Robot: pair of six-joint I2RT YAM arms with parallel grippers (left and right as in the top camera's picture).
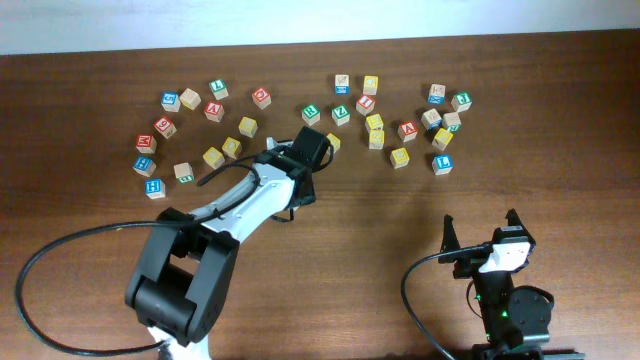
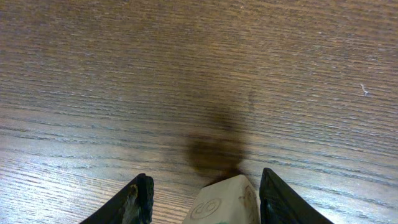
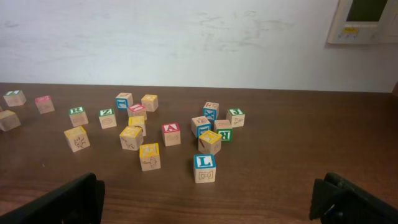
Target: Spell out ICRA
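Note:
My left gripper [image 1: 314, 150] reaches to the table's middle. In the left wrist view the left gripper [image 2: 205, 200] holds a tilted pale-wood cube [image 2: 225, 198] just above the table, against the right finger; its letter is hidden. A red A cube [image 1: 407, 130] sits in the right cluster and also shows in the right wrist view [image 3: 171, 132]. A green R cube [image 3: 225, 134] stands behind a yellow cube. I cannot read an I or a C. My right gripper [image 1: 481, 228] is open and empty at the front right; it also shows in the right wrist view [image 3: 214, 205].
Several look-alike cubes lie in two loose clusters along the back of the wooden table [image 1: 380, 230], left [image 1: 190, 99] and right [image 1: 374, 122]. A blue L cube [image 3: 204, 167] is nearest the right gripper. A black cable [image 1: 60, 250] loops at the front left.

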